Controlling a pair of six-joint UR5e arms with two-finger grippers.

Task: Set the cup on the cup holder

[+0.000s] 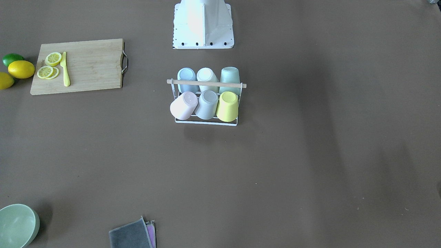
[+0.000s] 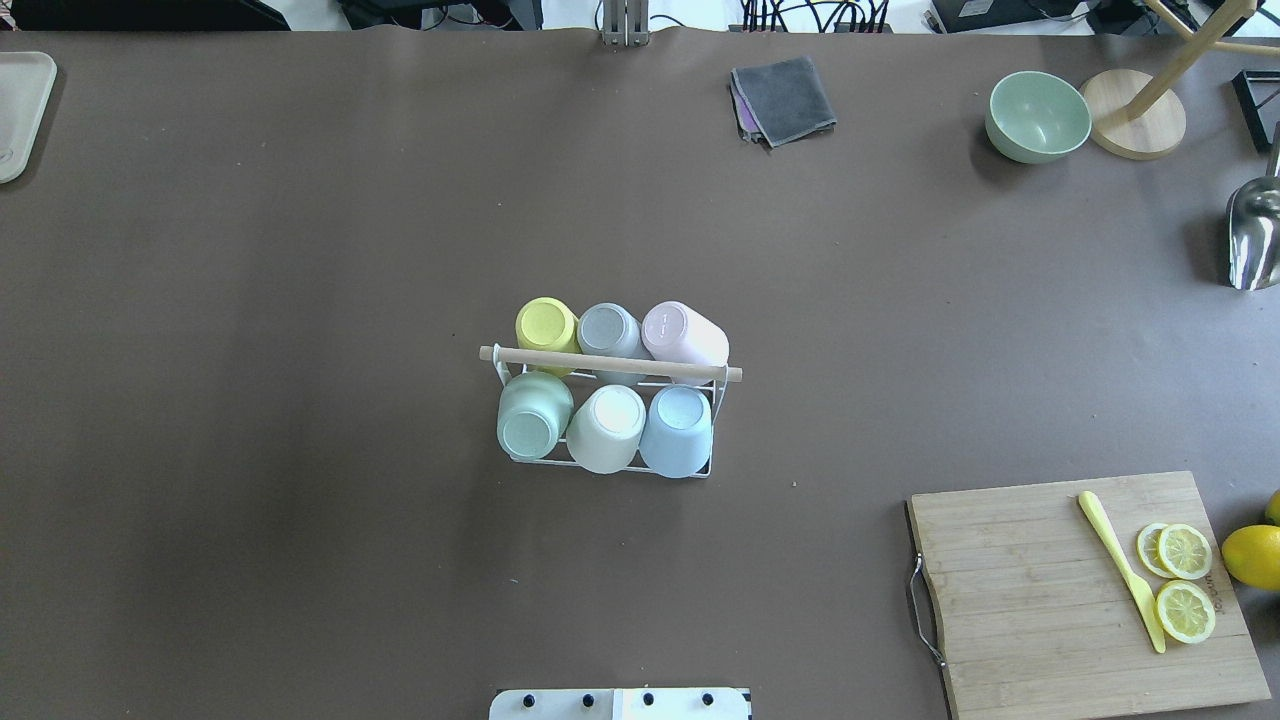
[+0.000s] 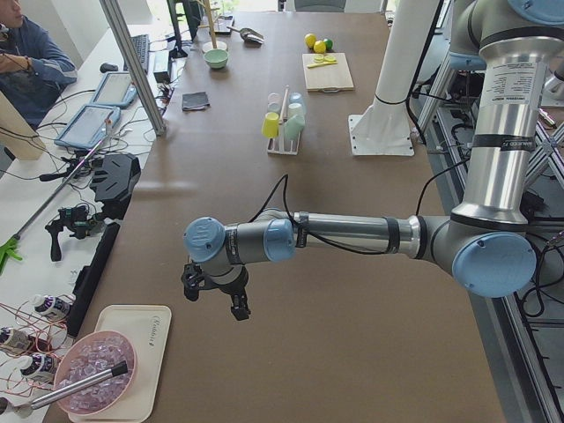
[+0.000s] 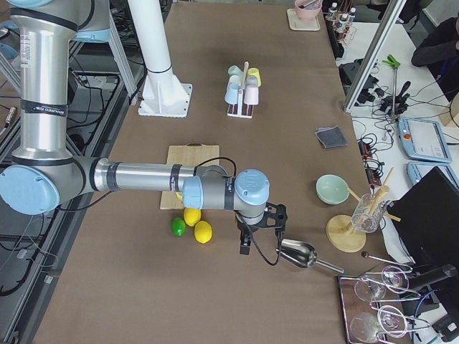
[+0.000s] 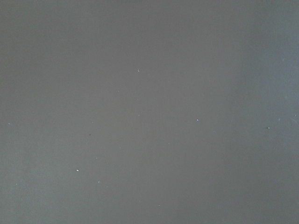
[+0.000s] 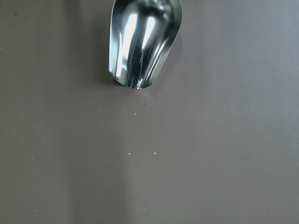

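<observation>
The white wire cup holder [image 2: 612, 467] with a wooden rod handle [image 2: 610, 364] stands at the table's middle, also in the front view [image 1: 206, 122]. Several pastel cups sit upside down on its prongs, among them a yellow cup [image 2: 545, 326], a pink cup [image 2: 684, 335] and a blue cup [image 2: 677, 430]. My left gripper [image 3: 216, 298] hangs over bare table far from the holder, near the table's left end. My right gripper [image 4: 261, 238] hangs near the right end, beside a metal scoop [image 4: 297, 254]. Both are open.
A wooden cutting board [image 2: 1030, 620] carries lemon slices [image 2: 1184, 551] and a yellow knife [image 2: 1120, 568]; whole lemons [image 1: 21, 69] lie beside it. A green bowl [image 2: 1037, 117], a grey cloth [image 2: 785, 98] and a wooden stand [image 2: 1134, 128] are at the far edge. The scoop [image 6: 142, 46] shows at the top of the right wrist view.
</observation>
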